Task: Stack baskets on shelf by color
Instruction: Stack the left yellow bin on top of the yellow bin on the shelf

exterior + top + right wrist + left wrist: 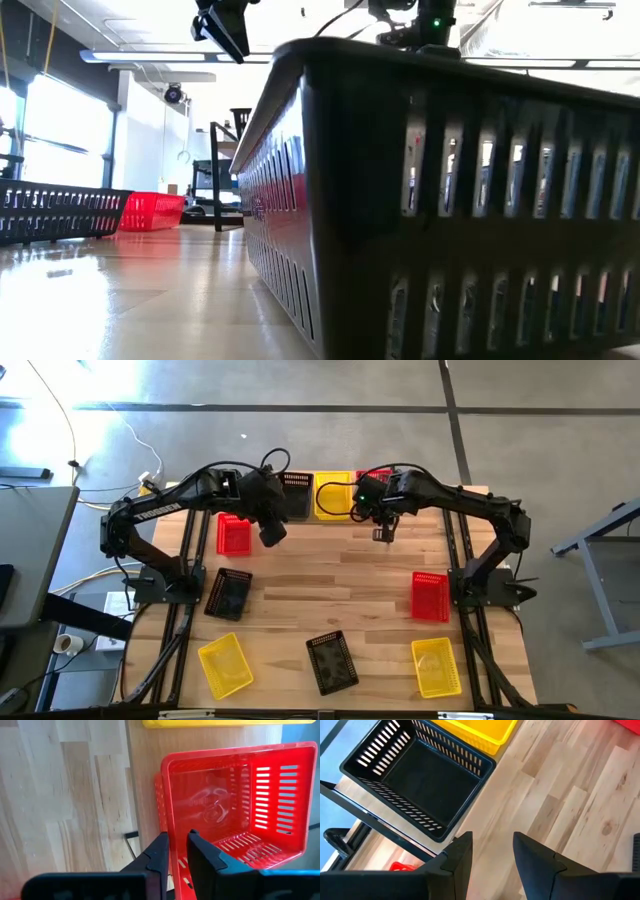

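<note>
Red basket (235,805) is sitting on the shelf's (145,795) right end; right hand (176,851) is parting, so it should be lifting straight clear.

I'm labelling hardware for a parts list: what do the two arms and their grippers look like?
Both are black jointed arms with loose black cables at the wrists. The left arm carries white lettering. The left gripper and right gripper each have two flat, dark, matte fingers.

I see two dark jointed arms; left arm (160,510) has white lettering, black cables loop above both wrists.
</note>
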### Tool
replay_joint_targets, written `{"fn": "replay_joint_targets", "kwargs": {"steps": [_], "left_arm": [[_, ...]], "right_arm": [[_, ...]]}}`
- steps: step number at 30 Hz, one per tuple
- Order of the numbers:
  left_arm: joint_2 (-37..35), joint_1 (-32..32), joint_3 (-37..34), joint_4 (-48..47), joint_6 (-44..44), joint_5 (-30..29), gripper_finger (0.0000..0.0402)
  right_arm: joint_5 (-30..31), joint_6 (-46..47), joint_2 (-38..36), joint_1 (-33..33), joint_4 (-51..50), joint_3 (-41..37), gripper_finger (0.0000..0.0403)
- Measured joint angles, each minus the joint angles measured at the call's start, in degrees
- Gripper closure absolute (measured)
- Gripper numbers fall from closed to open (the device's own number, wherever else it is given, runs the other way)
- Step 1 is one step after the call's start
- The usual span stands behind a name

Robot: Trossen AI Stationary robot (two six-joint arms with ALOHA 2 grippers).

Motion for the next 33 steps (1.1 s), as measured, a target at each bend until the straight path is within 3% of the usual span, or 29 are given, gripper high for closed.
{"fn": "replay_joint_targets", "kwargs": {"steps": [7, 13, 22, 33], "left_arm": [[0.00, -1.14, 0.00, -4.03, -0.02, -0.01, 0.0270], [0.00, -5.75, 0.00, -10.30, -1.35, -0.04, 0.0270], [0.00, -18.02, -0.01, -15.78, -11.93, 3.52, 0.0270], [0.00, -37.56, -0.02, -15.63, -28.14, 8.41, 0.0270]], "right_arm": [[-0.02, 2.60, -0.94, 0.67, -0.26, 0.00, 0.0348], [-0.07, 6.06, -3.71, 0.81, -0.50, -0.02, 0.0348], [-0.47, 19.28, -9.01, 0.81, -0.50, -0.02, 0.0347], [-2.65, 31.14, -11.24, 3.52, -0.50, -0.02, 0.0347]]}}
